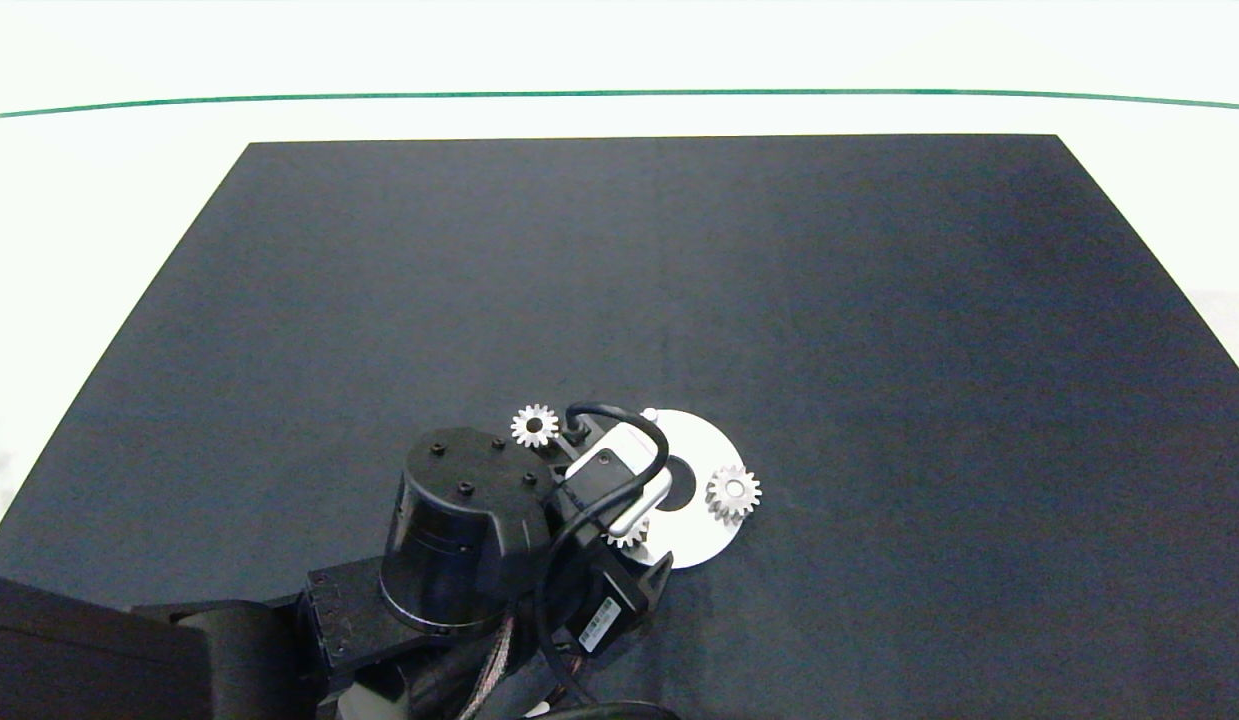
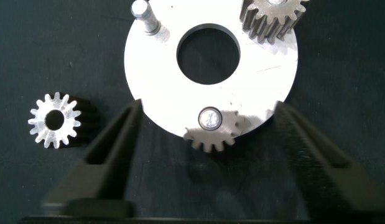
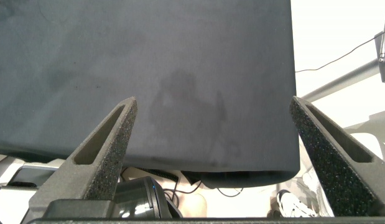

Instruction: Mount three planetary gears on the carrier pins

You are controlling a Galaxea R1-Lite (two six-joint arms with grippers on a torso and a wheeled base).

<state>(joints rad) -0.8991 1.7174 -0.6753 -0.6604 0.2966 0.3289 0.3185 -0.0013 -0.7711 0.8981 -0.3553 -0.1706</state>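
Left gripper (image 2: 208,155) hangs over the white disc (image 2: 161,81) on the black mat (image 1: 679,280), fingers spread wide, holding nothing. Two gears (image 2: 212,129) (image 2: 274,17) sit on pins; the third gear (image 2: 54,119) lies on the mat beside the disc. The free pin (image 2: 141,14) stands bare. Judgement: pinch the loose gear by its teeth, keep it level, centre its hole over that pin. Right gripper (image 3: 211,162) is parked off the mat, fingers spread.
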